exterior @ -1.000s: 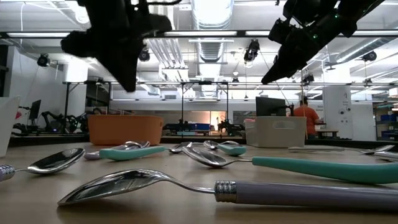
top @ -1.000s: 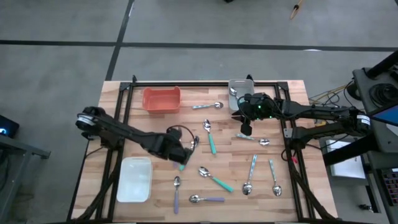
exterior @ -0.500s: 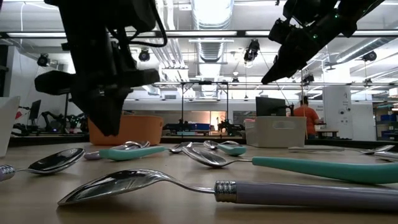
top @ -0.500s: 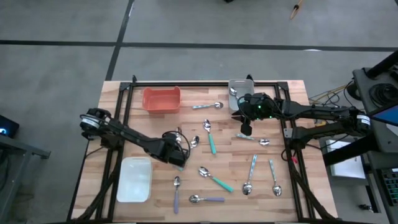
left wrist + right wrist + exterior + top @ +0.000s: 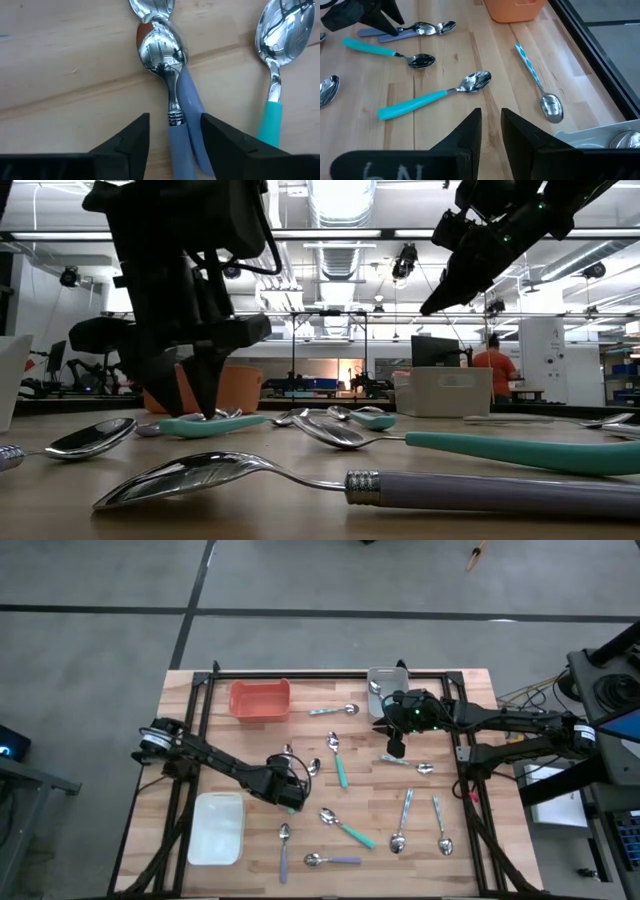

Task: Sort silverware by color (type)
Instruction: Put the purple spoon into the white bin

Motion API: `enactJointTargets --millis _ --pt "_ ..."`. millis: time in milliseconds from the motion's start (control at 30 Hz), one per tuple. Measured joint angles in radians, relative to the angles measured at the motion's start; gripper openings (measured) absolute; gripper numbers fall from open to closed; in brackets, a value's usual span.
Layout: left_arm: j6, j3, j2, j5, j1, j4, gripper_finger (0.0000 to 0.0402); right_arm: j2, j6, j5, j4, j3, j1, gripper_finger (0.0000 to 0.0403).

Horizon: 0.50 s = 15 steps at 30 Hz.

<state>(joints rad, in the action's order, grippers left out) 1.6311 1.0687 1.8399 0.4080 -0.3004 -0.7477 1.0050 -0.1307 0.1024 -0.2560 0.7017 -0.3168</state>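
Observation:
Spoons with teal, lavender or pale blue handles lie scattered flat on the wooden table. Two spoons with lavender-blue handles (image 5: 180,135) lie side by side near the table's middle, also seen as the pair of spoons (image 5: 415,30) in the right wrist view. My left gripper (image 5: 175,145) (image 5: 290,790) stands low over them and open, one finger on either side of their handles just behind the bowls. My right gripper (image 5: 491,130) (image 5: 396,748) hangs high over the table's far right part, open by a narrow gap, with nothing between its fingers.
An orange tray (image 5: 260,700) stands at the far left. A grey tray (image 5: 385,680) at the far middle holds a spoon, and a white tray (image 5: 217,828) sits near left. A teal spoon (image 5: 338,760) lies right of my left gripper, and a striped spoon (image 5: 410,764) lies under my right gripper.
My left gripper has come down to the table over the two lavender-blue spoons, rolling a little about its own axis. Its fingers have opened from shut and now stand apart beside the handles. The spoons have not moved.

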Motion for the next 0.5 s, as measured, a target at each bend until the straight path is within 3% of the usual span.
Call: enactJointTargets --millis 500 --pt "0.003 -0.001 -0.009 -0.007 0.001 -0.028 0.0135 0.0 0.007 0.0 0.001 0.0 0.0 0.0063"
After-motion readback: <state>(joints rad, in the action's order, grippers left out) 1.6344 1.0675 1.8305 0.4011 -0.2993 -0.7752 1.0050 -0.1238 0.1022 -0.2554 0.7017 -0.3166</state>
